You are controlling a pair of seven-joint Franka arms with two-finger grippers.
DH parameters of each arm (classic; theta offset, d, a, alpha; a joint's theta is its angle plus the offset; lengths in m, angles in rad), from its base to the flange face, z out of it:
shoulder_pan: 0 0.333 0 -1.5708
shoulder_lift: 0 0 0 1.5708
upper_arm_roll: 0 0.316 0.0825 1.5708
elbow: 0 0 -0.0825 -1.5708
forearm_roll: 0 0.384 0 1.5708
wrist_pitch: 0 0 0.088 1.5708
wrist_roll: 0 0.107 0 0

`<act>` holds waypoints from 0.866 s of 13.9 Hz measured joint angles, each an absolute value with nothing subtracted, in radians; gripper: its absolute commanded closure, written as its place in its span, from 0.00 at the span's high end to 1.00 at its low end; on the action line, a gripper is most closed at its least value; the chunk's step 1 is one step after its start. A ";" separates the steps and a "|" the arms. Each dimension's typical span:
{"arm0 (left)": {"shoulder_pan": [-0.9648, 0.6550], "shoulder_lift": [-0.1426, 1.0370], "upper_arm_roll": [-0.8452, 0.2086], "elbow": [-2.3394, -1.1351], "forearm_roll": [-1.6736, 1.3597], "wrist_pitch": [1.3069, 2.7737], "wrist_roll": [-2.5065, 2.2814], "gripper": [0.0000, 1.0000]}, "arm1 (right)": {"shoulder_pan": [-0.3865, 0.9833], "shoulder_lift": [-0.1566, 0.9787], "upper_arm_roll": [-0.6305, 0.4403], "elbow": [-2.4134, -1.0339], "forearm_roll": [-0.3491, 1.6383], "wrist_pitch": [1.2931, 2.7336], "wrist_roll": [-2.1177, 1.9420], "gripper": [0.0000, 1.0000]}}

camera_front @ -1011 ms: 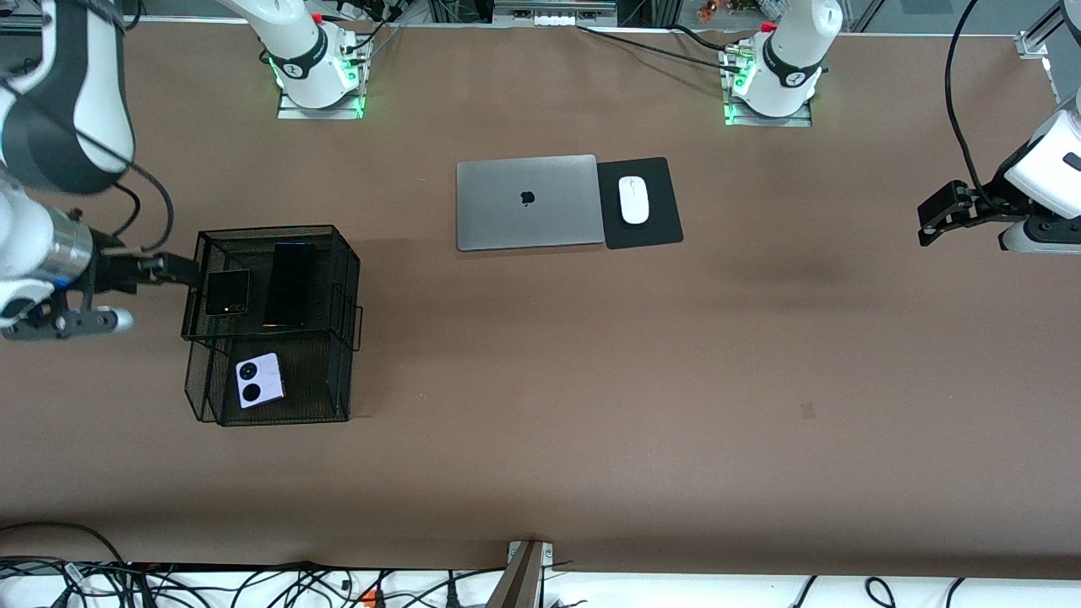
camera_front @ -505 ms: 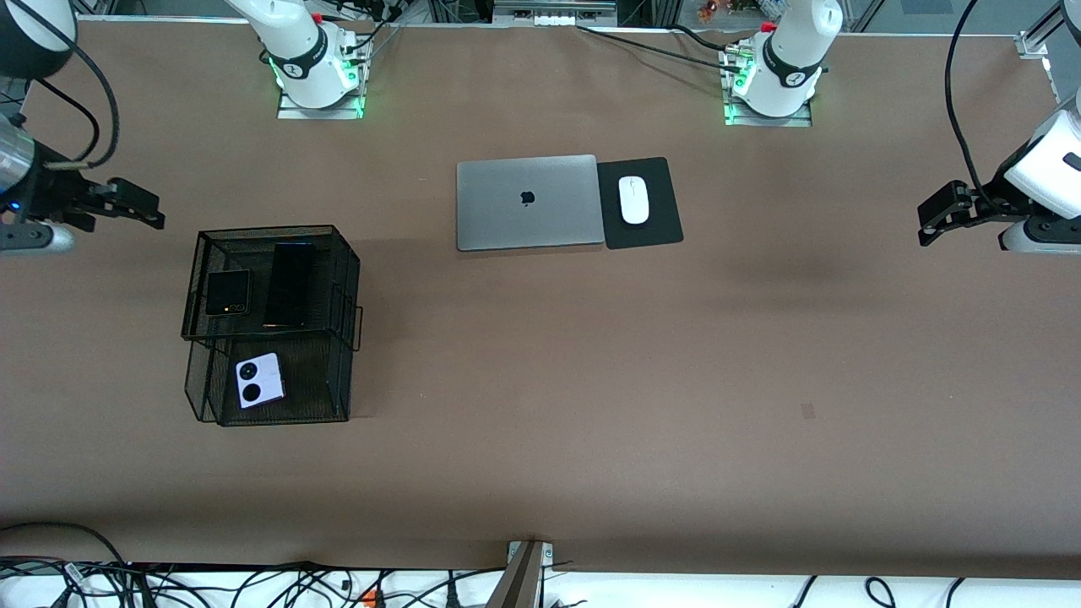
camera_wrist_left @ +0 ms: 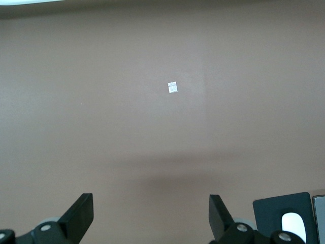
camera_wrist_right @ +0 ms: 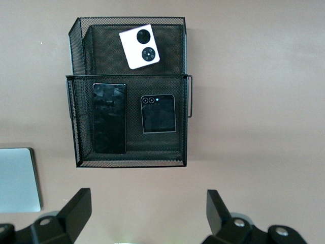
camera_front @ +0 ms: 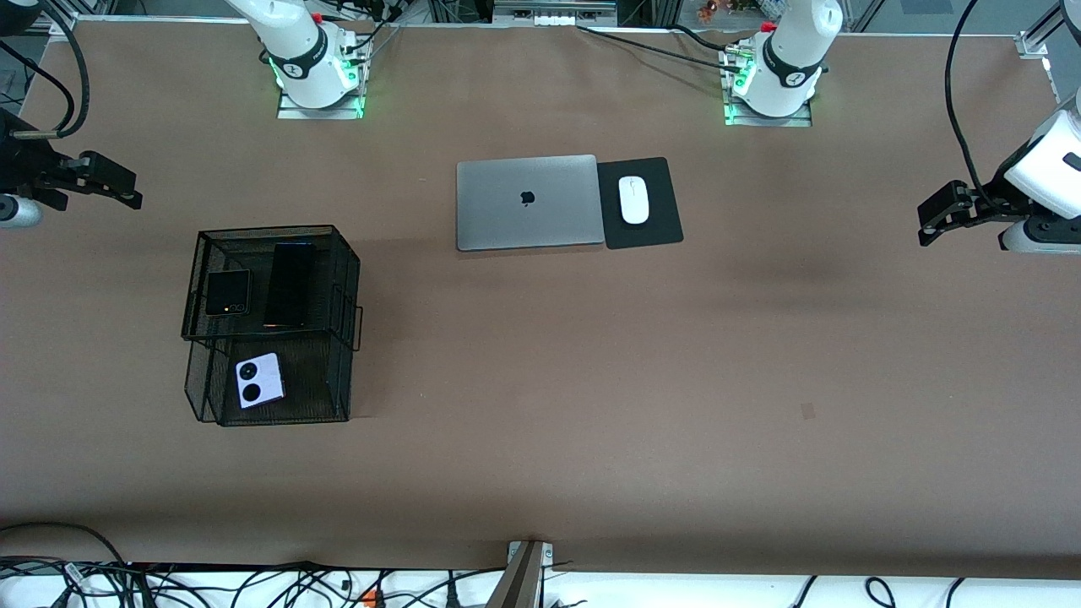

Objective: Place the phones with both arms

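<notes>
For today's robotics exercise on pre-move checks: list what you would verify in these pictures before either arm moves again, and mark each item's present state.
1. Folded black phone and slim black phone lie flat in the mesh rack's upper tray: ok.
2. Lilac-white phone in the lower tray: ok.
3. Right gripper open, holding nothing: ok.
4. Left gripper open, over bare table: ok.
5. Laptop and mouse apart from both grippers: ok.

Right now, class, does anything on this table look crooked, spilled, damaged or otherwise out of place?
Only one small thing: the white phone lies tilted in the lower tray of the mesh rack, while the two black phones on the upper tray, the folded one and the long one, sit squarer. Nothing looks spilled or damaged.
</notes>
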State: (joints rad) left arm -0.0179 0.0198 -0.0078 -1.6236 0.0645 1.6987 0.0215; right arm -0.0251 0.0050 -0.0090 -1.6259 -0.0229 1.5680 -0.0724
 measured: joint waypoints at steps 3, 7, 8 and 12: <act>-0.018 0.020 -0.008 -1.624 0.064 1.699 0.022 1.00 | -0.025 0.010 -0.009 -1.626 -0.023 1.563 -0.061 1.00; -0.018 0.020 -0.008 -1.624 0.064 1.698 0.022 1.00 | -0.026 0.023 -0.009 -1.626 -0.023 1.563 -0.055 1.00; -0.018 0.020 -0.008 -1.624 0.064 1.698 0.022 1.00 | -0.026 0.023 -0.009 -1.626 -0.023 1.563 -0.055 1.00; -0.018 0.020 -0.008 -1.624 0.064 1.698 0.022 1.00 | -0.026 0.023 -0.009 -1.626 -0.023 1.563 -0.055 1.00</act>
State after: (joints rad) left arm -0.0179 0.0198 -0.0078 -1.6236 0.0645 1.6978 0.0215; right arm -0.0263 0.0234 -0.0093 -1.6261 -0.0228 1.5633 -0.0546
